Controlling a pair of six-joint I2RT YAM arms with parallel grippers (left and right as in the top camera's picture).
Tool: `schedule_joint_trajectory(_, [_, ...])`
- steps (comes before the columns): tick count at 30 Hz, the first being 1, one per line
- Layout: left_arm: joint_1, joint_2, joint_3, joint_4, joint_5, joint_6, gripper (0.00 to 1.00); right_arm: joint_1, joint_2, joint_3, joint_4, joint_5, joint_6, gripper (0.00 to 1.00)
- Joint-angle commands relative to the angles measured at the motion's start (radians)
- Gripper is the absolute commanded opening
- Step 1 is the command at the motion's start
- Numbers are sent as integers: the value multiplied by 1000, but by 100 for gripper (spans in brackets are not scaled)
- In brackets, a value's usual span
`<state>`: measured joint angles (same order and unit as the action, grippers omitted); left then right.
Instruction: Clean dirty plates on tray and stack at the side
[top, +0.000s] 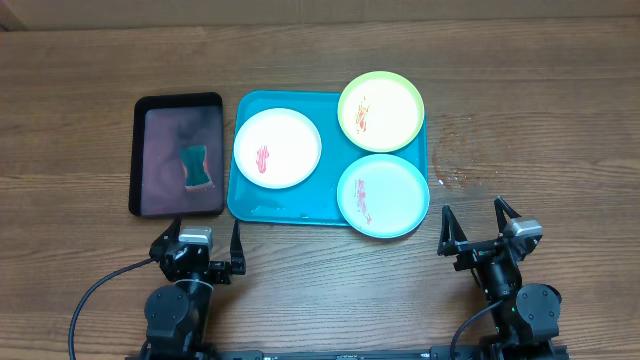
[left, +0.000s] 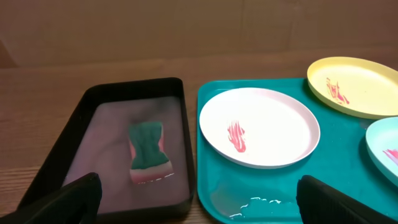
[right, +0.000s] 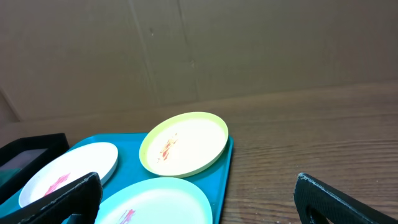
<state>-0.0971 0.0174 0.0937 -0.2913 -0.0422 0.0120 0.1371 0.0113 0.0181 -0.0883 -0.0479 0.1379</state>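
tray (top: 250, 205): laid at the middle of the tabletop (top: 520, 150), just beyond both grippers.
white plate (top: 277, 147): set on the tray's left half, smeared red.
yellow-green plate (top: 380, 110): at its far right corner.
light blue plate (top: 383, 195): at its near right corner.
left gripper (top: 206, 228): released, empty, by the tray's near left corner.
right gripper (top: 472, 210): released, empty, beside the light blue plate.

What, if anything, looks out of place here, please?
The green plate and blue plate overhang the tray's right corners rather than sitting inside it; droplets wet the table beside them.
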Motion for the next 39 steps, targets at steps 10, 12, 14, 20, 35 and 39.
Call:
schedule_joint_trajectory(10, [7,-12,-6,44,242,-38,100,-2,-8,-10,31,-71,-5,100])
schedule_joint_trajectory(12, [6,-11,7,48,317,-51,100,-2,-8,-10,49,-100,-5,100])
schedule_joint_trajectory(14, [5,-10,33,31,314,-98,100,-2,-8,-7,66,-130,-5,100])
schedule_joint_trajectory(20, [5,66,223,-36,233,-125,100,-2,2,84,3,-141,-6,100])
schedule_joint_trajectory(35, [-33,580,848,-412,221,-109,100,-2,333,557,-269,-201,-12,100])
schedule_joint_trajectory(39, [-108,697,977,-499,134,-109,100,-2,501,696,-341,-237,-12,100])
